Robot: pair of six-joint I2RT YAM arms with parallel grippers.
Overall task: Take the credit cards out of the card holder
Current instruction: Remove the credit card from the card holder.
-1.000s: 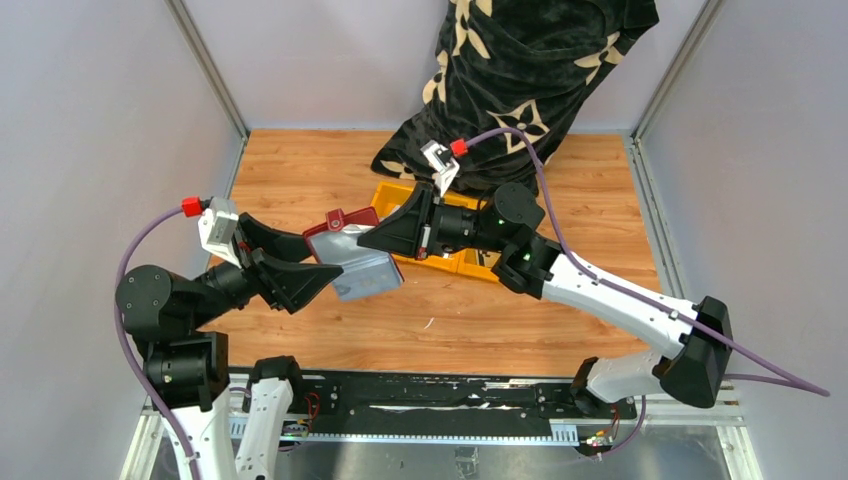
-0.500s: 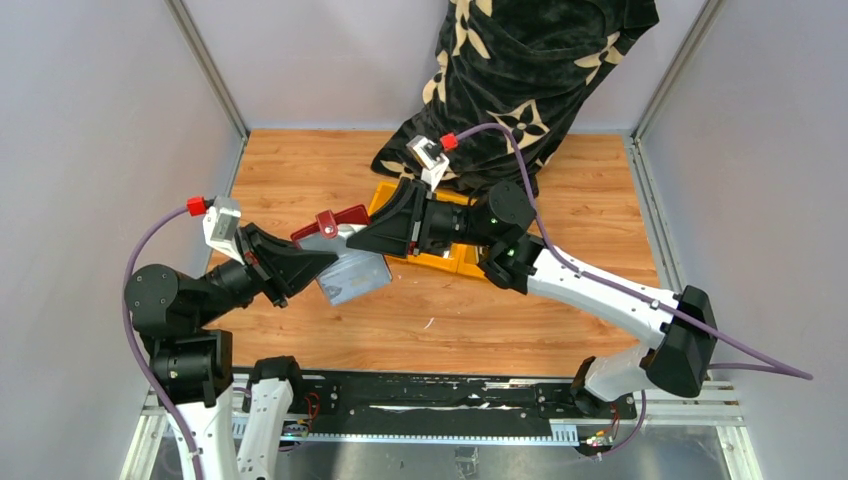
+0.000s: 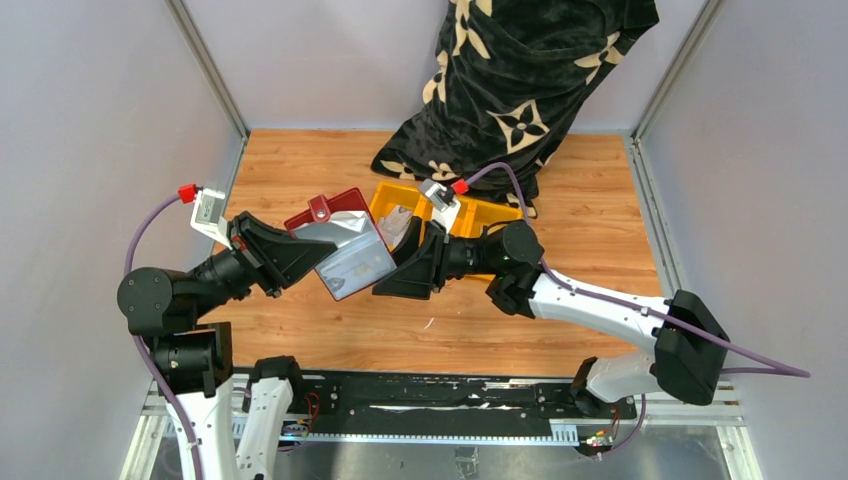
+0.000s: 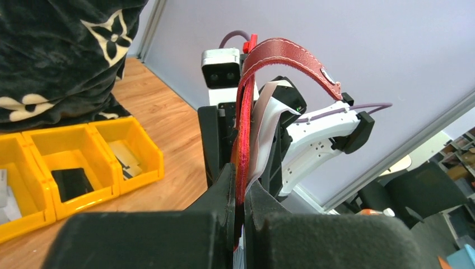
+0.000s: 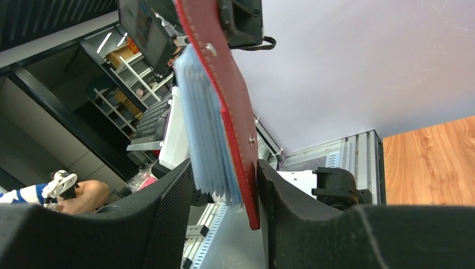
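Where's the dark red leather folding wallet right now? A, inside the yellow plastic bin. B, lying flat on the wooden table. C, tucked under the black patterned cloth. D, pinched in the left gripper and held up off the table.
D: the left gripper is shut on the lower edge of the dark red leather folding wallet, which stands upright in the air.

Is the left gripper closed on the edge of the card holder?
Yes, the left gripper pinches the red edge of the card holder between its two fingers.
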